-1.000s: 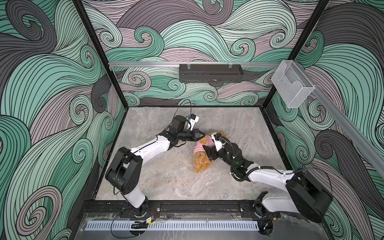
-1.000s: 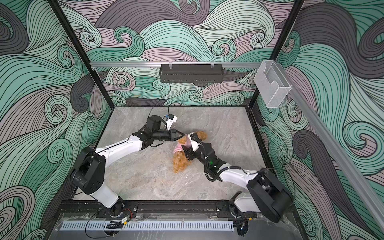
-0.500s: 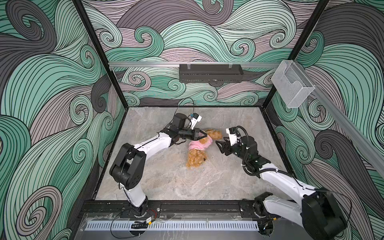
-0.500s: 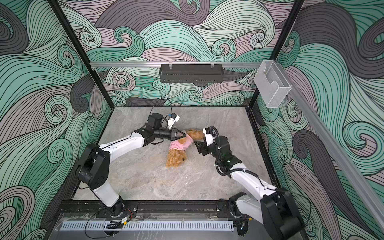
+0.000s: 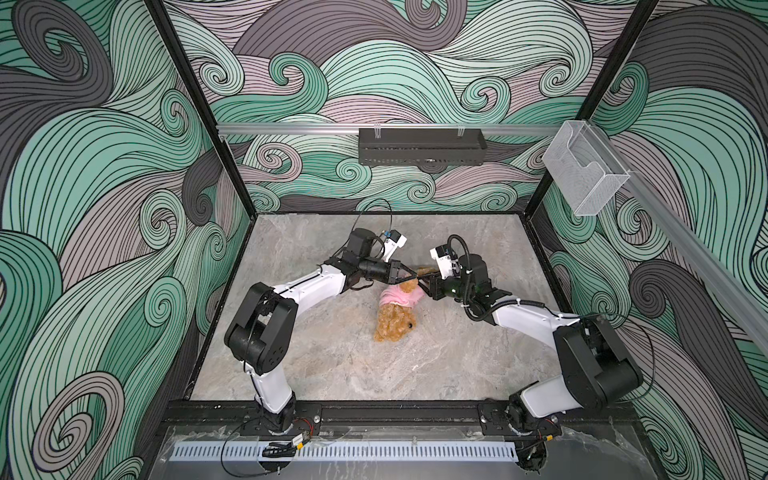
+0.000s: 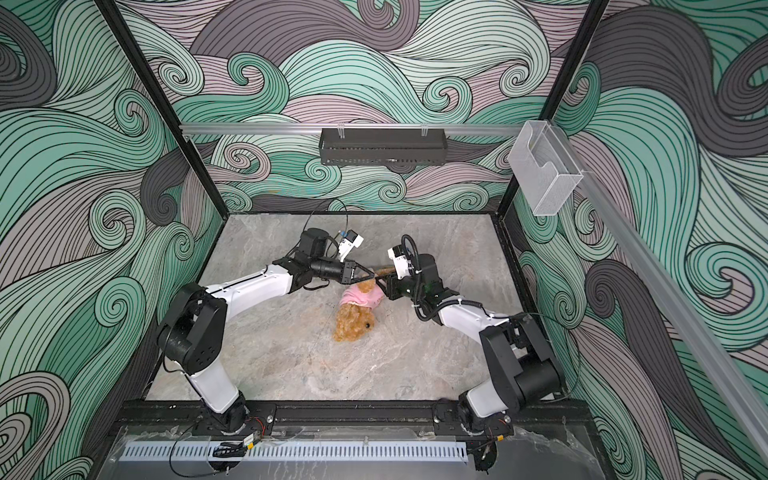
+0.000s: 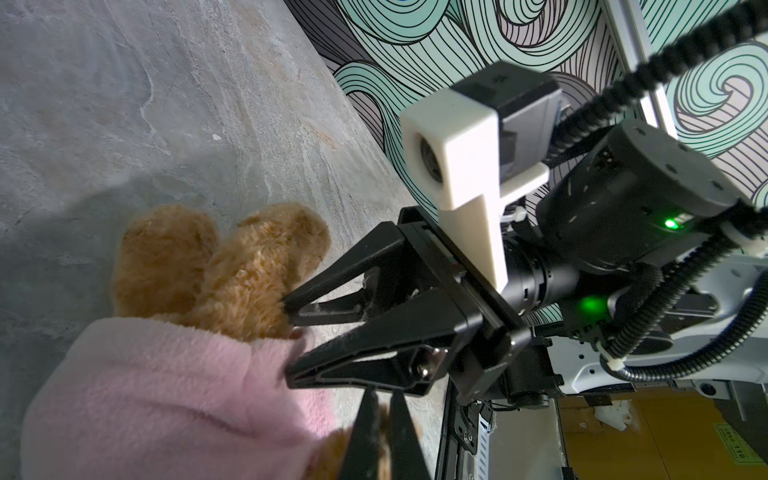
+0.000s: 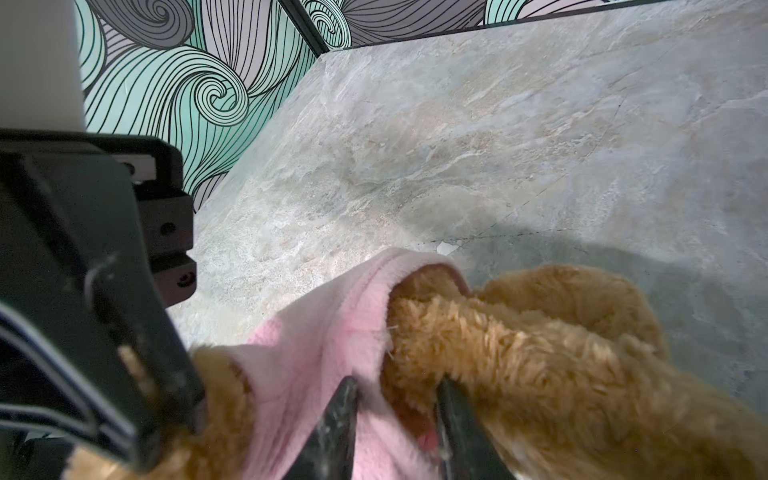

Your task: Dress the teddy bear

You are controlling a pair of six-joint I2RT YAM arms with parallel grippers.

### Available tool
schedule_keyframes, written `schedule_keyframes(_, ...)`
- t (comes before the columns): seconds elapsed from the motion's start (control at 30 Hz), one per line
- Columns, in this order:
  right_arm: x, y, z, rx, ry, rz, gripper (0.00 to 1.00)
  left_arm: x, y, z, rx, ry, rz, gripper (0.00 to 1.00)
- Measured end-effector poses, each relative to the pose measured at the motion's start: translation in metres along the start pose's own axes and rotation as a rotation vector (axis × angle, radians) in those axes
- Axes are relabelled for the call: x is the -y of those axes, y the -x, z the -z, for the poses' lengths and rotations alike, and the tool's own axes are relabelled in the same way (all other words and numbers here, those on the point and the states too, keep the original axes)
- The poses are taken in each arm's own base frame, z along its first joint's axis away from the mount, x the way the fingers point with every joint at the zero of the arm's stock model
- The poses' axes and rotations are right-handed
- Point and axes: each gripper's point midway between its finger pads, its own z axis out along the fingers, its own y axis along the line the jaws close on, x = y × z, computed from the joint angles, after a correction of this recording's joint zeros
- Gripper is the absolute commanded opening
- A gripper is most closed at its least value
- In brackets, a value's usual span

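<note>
A black perforated tray (image 5: 422, 146) hangs on the rear rail, its contents hidden; a white mesh holder (image 5: 584, 174) hangs on the right rail. The left gripper (image 7: 382, 415) is clenched on teddy bear (image 5: 392, 326) fur beside the pink fleece garment (image 5: 399, 296). The bear lies on the tabletop (image 5: 332, 357), legs between both grippers. The right gripper (image 7: 291, 336), jaws apart, straddles the garment's hem.

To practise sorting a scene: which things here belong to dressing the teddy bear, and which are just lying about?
Job: teddy bear, pink garment, left end effector, right end effector.
Lying about: black tray on the back rail, white mesh holder on the side rail.
</note>
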Motion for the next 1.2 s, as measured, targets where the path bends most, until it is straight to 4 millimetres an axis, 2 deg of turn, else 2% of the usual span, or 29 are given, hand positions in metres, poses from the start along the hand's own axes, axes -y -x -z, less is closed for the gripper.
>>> schedule_keyframes(0.1,0.002,-0.003,-0.005,-0.007,0.002,-0.014,0.15,0.0,0.0,0.0,-0.002,-0.001,-0.001,0.0)
schedule_keyframes(0.27,0.01,0.002,-0.007,0.003,-0.039,-0.03,0.05,0.0,-0.003,0.0,-0.01,-0.001,-0.007,0.0)
schedule_keyframes(0.37,0.018,0.007,-0.001,0.012,-0.09,-0.057,0.04,-0.001,-0.006,0.0,-0.023,0.003,-0.016,0.0)
schedule_keyframes(0.6,0.055,0.031,0.03,0.091,-0.148,-0.23,0.04,-0.005,-0.009,0.006,-0.016,0.028,-0.039,0.0)
schedule_keyframes(0.7,0.064,0.031,0.037,0.101,-0.133,-0.309,0.06,-0.005,-0.007,0.01,-0.005,0.036,-0.04,0.0)
schedule_keyframes(0.83,0.069,0.022,0.042,0.09,-0.108,-0.383,0.08,-0.008,-0.003,0.013,0.009,0.048,-0.042,0.0)
schedule_keyframes(0.97,0.074,0.019,0.045,0.089,-0.111,-0.406,0.14,-0.012,-0.002,0.015,0.015,0.06,-0.03,0.0)
schedule_keyframes(1.07,0.074,0.018,0.045,0.081,-0.113,-0.399,0.2,-0.013,-0.001,0.016,0.018,0.065,-0.001,0.0)
schedule_keyframes(1.2,0.065,0.014,0.04,0.052,-0.098,-0.37,0.29,-0.013,0.004,0.014,0.042,0.074,0.033,0.0)
